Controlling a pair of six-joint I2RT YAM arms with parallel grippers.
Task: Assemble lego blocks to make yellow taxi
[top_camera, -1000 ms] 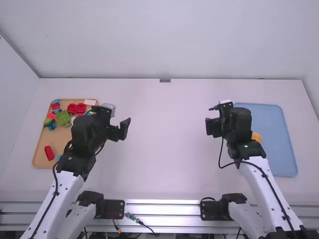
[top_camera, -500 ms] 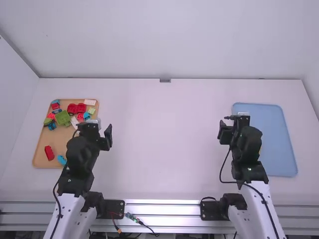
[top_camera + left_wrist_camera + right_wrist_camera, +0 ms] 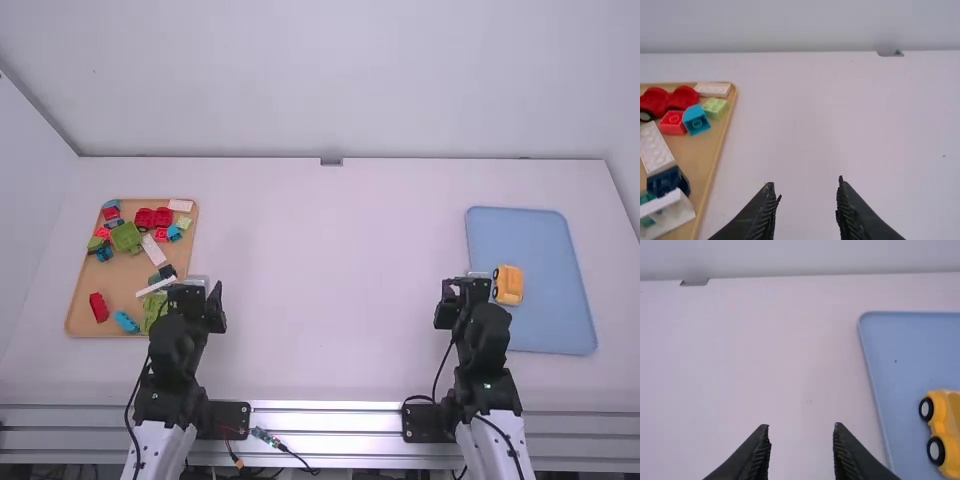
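Arms [image 3: 172,350] drawn back toward bases; yellow car [image 3: 509,285] uncovered on blue tray [image 3: 555,325]; both jaws apart

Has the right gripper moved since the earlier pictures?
Yes, in the high view the right gripper moved nearer the camera, toward the near edge of the blue tray.

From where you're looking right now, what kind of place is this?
Probably a robot workroom or lab: two robot arms are fixed at a white table, with toy blocks on a wooden tray and a yellow toy car on a blue tray.
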